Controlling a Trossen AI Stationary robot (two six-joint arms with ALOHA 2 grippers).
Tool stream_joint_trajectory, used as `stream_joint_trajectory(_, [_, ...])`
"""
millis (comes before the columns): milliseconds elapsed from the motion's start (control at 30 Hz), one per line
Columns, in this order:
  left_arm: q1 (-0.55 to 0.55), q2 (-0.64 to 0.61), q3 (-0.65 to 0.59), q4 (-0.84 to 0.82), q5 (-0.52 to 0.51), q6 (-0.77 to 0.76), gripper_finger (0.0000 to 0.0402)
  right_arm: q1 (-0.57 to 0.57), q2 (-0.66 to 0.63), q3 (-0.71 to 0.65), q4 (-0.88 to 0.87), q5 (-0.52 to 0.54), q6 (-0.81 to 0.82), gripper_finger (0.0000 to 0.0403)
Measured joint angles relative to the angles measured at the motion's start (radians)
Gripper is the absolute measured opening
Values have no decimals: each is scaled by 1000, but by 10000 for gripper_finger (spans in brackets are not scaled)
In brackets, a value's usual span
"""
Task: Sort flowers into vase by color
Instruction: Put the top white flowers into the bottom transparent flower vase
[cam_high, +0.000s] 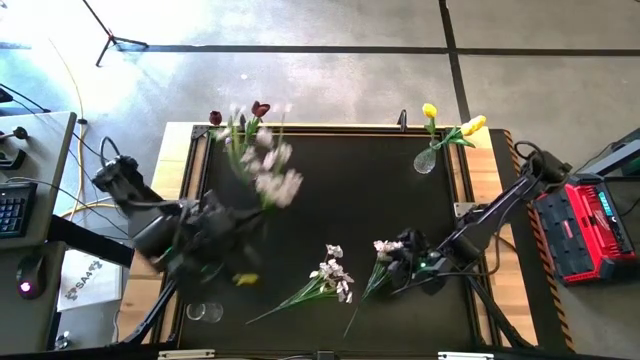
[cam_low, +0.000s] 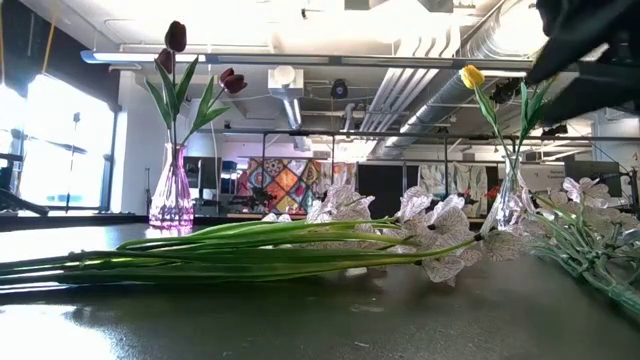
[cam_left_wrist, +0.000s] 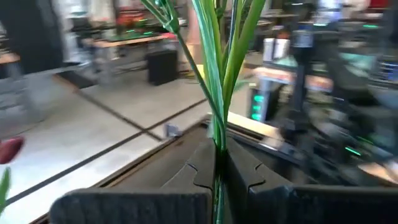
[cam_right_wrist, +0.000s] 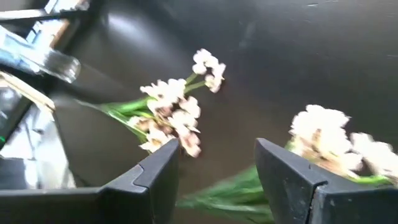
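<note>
My left gripper (cam_high: 232, 222) is shut on a spray of white blossoms (cam_high: 272, 172), held above the table's left half. Three maroon tulips (cam_low: 176, 38) stand in a pink vase (cam_low: 171, 198) at the far left. Three yellow tulips (cam_high: 474, 125) stand in a clear vase (cam_high: 425, 160) at the far right. Two more white sprays (cam_high: 335, 277) (cam_high: 386, 247) lie flat on the dark mat. My right gripper (cam_high: 402, 260) is open above them, its fingers (cam_right_wrist: 163, 168) over the blossoms (cam_right_wrist: 168, 112) and touching nothing. My left gripper pinches the spray's green stems (cam_left_wrist: 216, 134) between its two fingers. The fingers lie about level and across the stems. The stems rise out of the hold, and the blossoms (cam_high: 280, 185) lean toward the table's far side, lifted clear of the mat.
An empty clear glass vase (cam_high: 205, 312) lies near the front left corner. A wooden border (cam_high: 487, 180) frames the mat. A red box (cam_high: 590, 230) sits off the table's right side.
</note>
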Motion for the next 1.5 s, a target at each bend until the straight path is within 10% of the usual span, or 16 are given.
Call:
stream_joint_trajectory(433, [-658,4,-10,-394,-162,-389,0,-96,222,1,550,28,0,194])
stream_joint_trajectory(867, [-688,11,-334,-367,-31,-649,0,-92,372,169,510,6,37,194])
stream_joint_trajectory(1500, [-855,-305,-598,-362,-11,-690,0,-72,373,234,375,-36,94,194])
